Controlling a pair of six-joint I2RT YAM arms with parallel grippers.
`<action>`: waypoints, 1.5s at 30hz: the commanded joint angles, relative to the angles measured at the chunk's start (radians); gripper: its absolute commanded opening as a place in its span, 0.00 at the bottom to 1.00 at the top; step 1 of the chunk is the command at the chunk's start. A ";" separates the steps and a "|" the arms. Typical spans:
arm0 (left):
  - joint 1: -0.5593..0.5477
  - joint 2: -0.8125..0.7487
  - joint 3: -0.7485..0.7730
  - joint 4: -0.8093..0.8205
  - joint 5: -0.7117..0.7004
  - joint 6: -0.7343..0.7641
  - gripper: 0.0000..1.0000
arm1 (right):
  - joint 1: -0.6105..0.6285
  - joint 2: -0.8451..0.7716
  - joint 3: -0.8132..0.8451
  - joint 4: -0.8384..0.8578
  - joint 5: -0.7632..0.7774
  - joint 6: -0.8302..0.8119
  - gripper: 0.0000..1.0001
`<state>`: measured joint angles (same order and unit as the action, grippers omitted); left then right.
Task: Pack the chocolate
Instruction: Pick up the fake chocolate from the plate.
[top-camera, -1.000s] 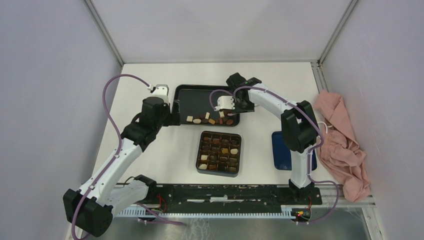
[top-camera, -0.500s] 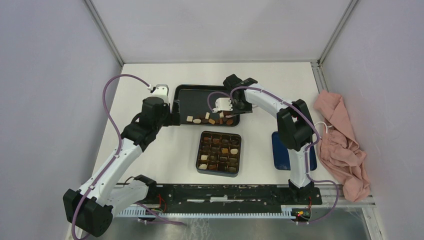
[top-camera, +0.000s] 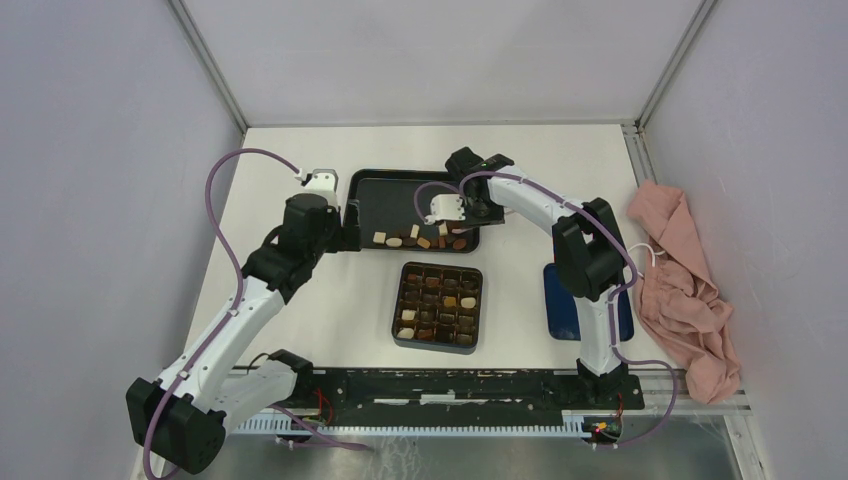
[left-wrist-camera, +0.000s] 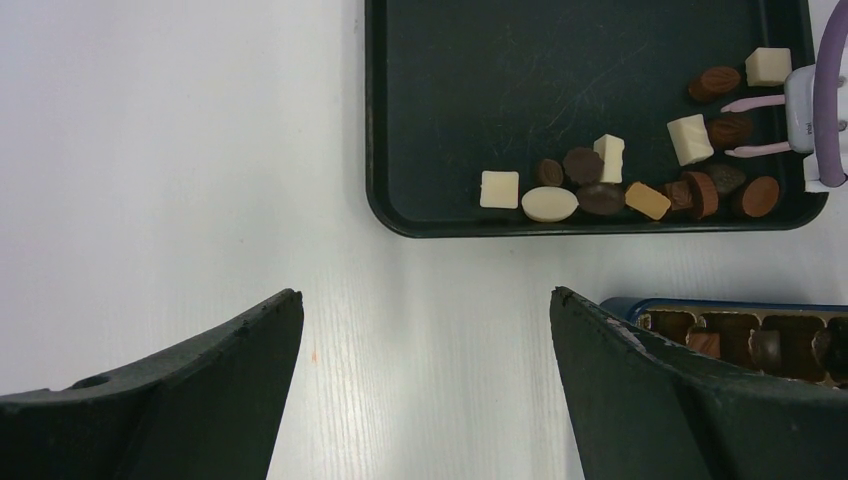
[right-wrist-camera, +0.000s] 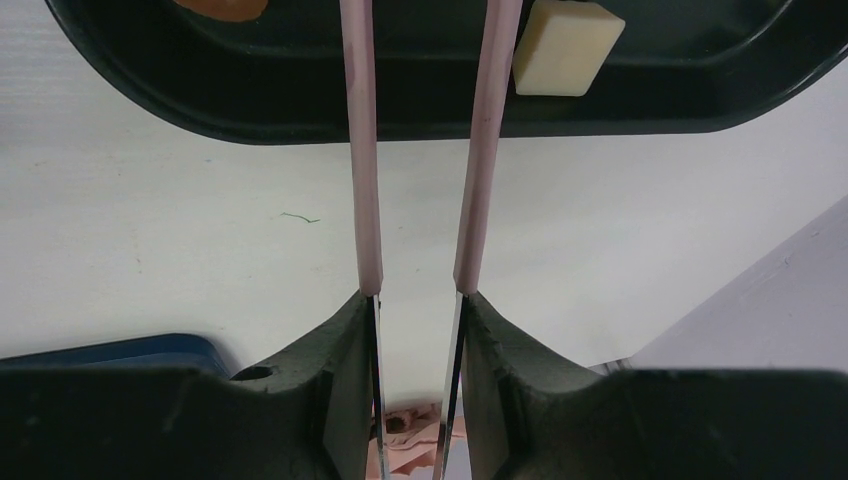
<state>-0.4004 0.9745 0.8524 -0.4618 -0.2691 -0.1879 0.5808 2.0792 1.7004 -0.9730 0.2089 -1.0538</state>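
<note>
Hovering over the white table (top-camera: 350, 300), my left gripper (left-wrist-camera: 425, 296) stands wide apart with nothing in it, near the black tray (left-wrist-camera: 380, 120). The dark box (top-camera: 396, 310), nearer my bases, has several compartments filled. My right gripper (right-wrist-camera: 415, 300) is clamped on the pink tweezers (right-wrist-camera: 362, 150), whose tips straddle a dark brown piece (left-wrist-camera: 730, 128) among the chocolate (left-wrist-camera: 600, 185) strewn along the tray's near edge.

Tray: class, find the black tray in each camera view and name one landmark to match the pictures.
Top external: tray at centre, beyond the box.
Left wrist: upper right, chocolates along its near rim.
Right wrist: only one end's rim, across the top.
Landmark: pink tweezers over the tray's end in both wrist views; too small to tell from above.
</note>
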 joint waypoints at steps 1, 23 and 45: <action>0.005 -0.019 0.007 0.029 0.016 0.048 0.97 | 0.003 0.009 0.038 -0.022 0.018 -0.011 0.38; 0.006 -0.020 0.005 0.028 0.017 0.047 0.98 | -0.004 -0.062 0.044 0.007 -0.060 0.026 0.07; 0.009 -0.009 0.004 0.027 -0.004 0.050 0.98 | 0.065 -0.580 -0.277 -0.049 -0.489 0.070 0.05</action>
<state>-0.4004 0.9741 0.8524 -0.4618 -0.2604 -0.1879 0.5926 1.6524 1.5356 -0.9894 -0.1280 -0.9882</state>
